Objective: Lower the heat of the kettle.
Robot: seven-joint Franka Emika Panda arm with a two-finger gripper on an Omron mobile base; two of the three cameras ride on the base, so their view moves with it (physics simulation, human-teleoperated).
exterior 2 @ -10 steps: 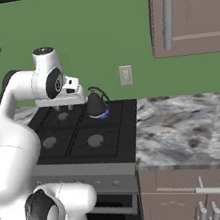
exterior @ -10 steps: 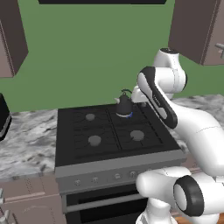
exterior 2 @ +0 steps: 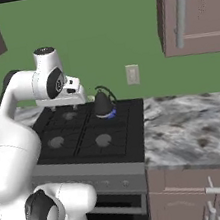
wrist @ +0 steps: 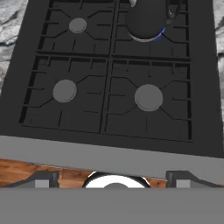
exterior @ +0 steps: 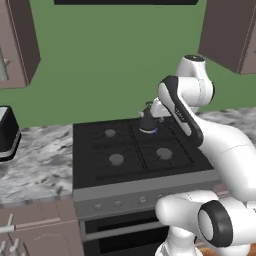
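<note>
Four burners below me on the stove [wrist: 109, 144], and the kettle [wrist: 146, 19] sits on the back right one, blue ring at its base. My gripper [wrist: 113, 180] hangs above the stove's front edge, fingers spread wide, holding nothing.

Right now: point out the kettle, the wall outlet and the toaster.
kettle [exterior 2: 102, 104]: right base view, on its dark body.
wall outlet [exterior 2: 133, 74]: right base view, on its plate.
toaster [exterior: 7, 132]: left base view, on its side.

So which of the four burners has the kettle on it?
The back right burner, as seen from the stove's front: the kettle sits there over a blue ring. The other three burners are bare.
</note>
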